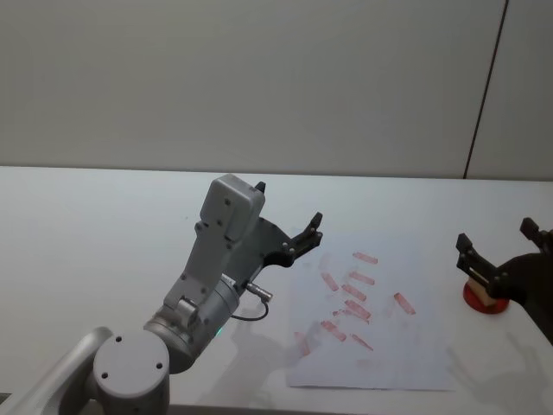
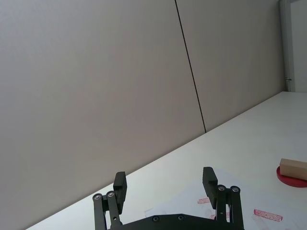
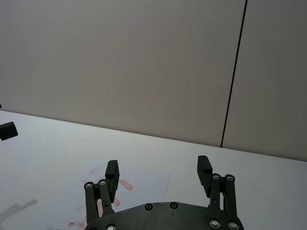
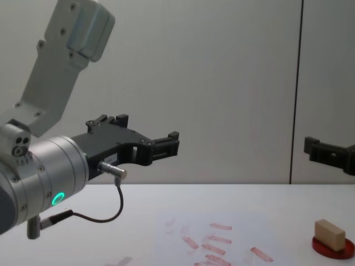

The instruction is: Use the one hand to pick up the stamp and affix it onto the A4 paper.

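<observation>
The stamp (image 1: 480, 290), a small tan wooden block, rests on a round red ink pad (image 1: 484, 303) at the table's right side; it also shows in the chest view (image 4: 329, 233) and the left wrist view (image 2: 293, 168). My right gripper (image 1: 495, 235) hovers open well above the stamp, apart from it, with nothing between its fingers (image 3: 204, 167). The A4 paper (image 1: 406, 359) lies flat at centre right, bearing several red-pink marks. My left gripper (image 1: 289, 206) is raised over the paper's left edge, open and empty (image 2: 164, 173).
The white table (image 1: 104, 225) runs back to a grey wall with a dark vertical seam (image 1: 484, 86). The bulky left arm (image 1: 216, 259), with a looping black cable (image 4: 105, 213), takes up the near left. The ink pad sits close to the table's right edge.
</observation>
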### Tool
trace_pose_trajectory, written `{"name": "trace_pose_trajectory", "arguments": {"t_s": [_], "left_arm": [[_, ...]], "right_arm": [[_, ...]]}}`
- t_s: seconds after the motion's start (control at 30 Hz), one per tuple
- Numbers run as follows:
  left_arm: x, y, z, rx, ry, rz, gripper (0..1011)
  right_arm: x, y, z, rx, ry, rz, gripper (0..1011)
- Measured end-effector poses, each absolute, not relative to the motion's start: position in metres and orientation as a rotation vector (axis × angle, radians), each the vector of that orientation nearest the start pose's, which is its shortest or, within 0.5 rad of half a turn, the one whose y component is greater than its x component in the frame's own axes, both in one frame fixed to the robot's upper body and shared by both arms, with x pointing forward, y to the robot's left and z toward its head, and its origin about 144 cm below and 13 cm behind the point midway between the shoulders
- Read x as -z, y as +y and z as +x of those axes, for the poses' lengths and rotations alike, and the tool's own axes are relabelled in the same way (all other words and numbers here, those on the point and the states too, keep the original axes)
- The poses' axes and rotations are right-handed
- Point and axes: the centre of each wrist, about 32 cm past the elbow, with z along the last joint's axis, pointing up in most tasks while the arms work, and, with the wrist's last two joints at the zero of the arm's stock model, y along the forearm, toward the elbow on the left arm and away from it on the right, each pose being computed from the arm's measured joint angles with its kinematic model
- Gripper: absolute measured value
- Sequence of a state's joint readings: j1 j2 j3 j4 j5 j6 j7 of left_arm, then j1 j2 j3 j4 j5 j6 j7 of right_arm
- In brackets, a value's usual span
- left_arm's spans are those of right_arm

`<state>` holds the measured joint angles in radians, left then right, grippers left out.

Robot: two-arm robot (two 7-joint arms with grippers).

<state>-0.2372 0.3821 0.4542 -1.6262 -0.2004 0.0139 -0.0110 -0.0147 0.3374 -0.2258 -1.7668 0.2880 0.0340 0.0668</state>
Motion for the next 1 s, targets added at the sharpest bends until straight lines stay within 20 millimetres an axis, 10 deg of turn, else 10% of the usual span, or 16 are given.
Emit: {"name": "trace_pose_trajectory", "arguments": {"t_s": [1.0], "left_arm": [[-1.2044,0.1984,0.492,-1.124,-0.267,0.061,1002]], "right_arm": [[-1.1887,-0.2371,0.4433,1.229,-0.075,0.026,1001]]}}
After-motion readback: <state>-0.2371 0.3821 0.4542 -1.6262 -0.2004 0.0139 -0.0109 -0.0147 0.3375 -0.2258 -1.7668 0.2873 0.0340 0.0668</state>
